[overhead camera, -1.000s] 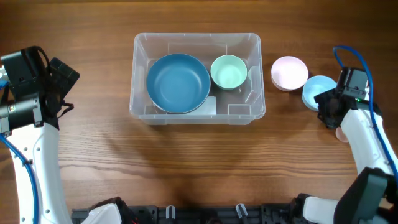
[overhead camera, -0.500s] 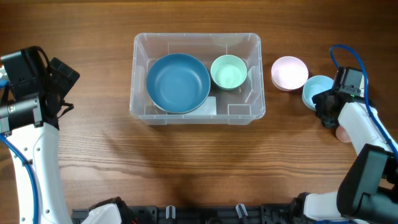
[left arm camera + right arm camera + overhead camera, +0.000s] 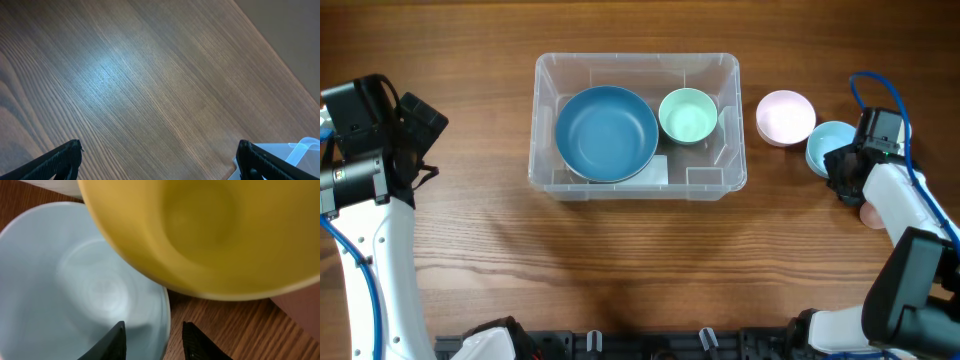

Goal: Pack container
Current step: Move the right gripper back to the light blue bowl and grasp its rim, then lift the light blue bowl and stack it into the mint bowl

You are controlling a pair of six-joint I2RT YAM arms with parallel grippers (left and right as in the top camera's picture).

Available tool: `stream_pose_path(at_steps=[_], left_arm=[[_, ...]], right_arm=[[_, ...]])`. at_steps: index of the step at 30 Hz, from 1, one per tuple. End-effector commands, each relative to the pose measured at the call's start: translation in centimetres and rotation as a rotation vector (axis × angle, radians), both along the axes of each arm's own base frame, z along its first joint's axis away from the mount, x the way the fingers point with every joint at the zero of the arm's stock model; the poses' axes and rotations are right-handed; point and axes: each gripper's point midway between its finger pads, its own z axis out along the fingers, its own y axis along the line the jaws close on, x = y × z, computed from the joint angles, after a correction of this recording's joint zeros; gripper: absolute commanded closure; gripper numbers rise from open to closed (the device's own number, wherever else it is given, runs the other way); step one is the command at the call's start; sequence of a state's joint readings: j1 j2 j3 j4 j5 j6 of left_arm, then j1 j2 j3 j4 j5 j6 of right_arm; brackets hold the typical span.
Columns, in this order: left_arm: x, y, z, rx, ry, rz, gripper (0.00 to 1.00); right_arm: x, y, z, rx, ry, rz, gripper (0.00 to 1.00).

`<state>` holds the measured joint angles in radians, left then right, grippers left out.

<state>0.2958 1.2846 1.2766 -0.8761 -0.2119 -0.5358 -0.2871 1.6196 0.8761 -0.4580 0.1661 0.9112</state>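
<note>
The clear plastic container (image 3: 542, 120) stands at the table's upper middle. It holds a large blue bowl (image 3: 606, 133) and a small green bowl (image 3: 688, 115). A pink bowl (image 3: 784, 116) and a light blue bowl (image 3: 828, 145) stand to its right. My right gripper (image 3: 842, 170) is open at the light blue bowl (image 3: 75, 280). In the right wrist view its fingers (image 3: 152, 335) straddle that bowl's rim, one inside and one outside. A yellow bowl (image 3: 210, 230) lies just beyond. My left gripper (image 3: 160, 160) is open and empty over bare wood at the far left (image 3: 420, 140).
A salmon-coloured object (image 3: 872, 213) peeks out under my right arm. A corner of the container (image 3: 300, 150) shows at the lower right of the left wrist view. The table's front edge holds black fixtures (image 3: 650, 345).
My right arm shifted slightly down toward the light blue bowl over the last second and is now barely moving. The left arm has not moved.
</note>
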Motion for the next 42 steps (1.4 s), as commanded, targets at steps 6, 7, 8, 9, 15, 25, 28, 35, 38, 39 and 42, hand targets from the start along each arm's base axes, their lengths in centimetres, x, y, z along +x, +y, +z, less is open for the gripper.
stream_pose_path(at_steps=[6, 7, 8, 9, 15, 25, 28, 35, 38, 39, 42], left_arm=[[0.1, 0.1, 0.2, -0.001, -0.002, -0.002, 0.0], [0.1, 0.1, 0.2, -0.001, -0.002, -0.002, 0.0], [0.1, 0.1, 0.2, -0.001, -0.002, -0.002, 0.0], [0.1, 0.1, 0.2, -0.001, -0.002, -0.002, 0.0], [0.1, 0.1, 0.2, -0.001, -0.002, -0.002, 0.0], [0.1, 0.1, 0.2, -0.001, -0.002, -0.002, 0.0], [0.1, 0.1, 0.2, -0.001, -0.002, -0.002, 0.0], [0.1, 0.1, 0.2, -0.001, -0.002, -0.002, 0.0], [0.1, 0.1, 0.2, -0.001, -0.002, -0.002, 0.0], [0.1, 0.1, 0.2, -0.001, -0.002, -0.002, 0.0], [0.1, 0.1, 0.2, -0.001, -0.002, -0.002, 0.0]], right_arm=[[-0.7, -0.5, -0.6, -0.032, 0.046, 0.03, 0.71], [-0.7, -0.5, -0.6, -0.032, 0.048, 0.034, 0.71], [-0.8, -0.5, -0.6, -0.035, 0.055, 0.048, 0.73], [-0.8, -0.5, -0.7, -0.036, 0.058, 0.053, 0.73], [-1.3, -0.3, -0.8, -0.029, 0.079, 0.054, 0.81], [-2.7, 0.1, -1.3, -0.009, 0.141, 0.056, 0.95], [-3.3, 0.4, -1.4, 0.0, 0.166, 0.066, 0.96], [-3.0, 0.9, -0.3, -0.017, 0.161, 0.219, 0.95], [-2.3, 1.2, 1.7, -0.036, 0.102, 0.291, 0.96], [-2.0, 1.4, 2.4, -0.046, 0.079, 0.325, 0.96], [-1.2, 1.8, 5.4, -0.103, -0.006, 0.439, 0.96]])
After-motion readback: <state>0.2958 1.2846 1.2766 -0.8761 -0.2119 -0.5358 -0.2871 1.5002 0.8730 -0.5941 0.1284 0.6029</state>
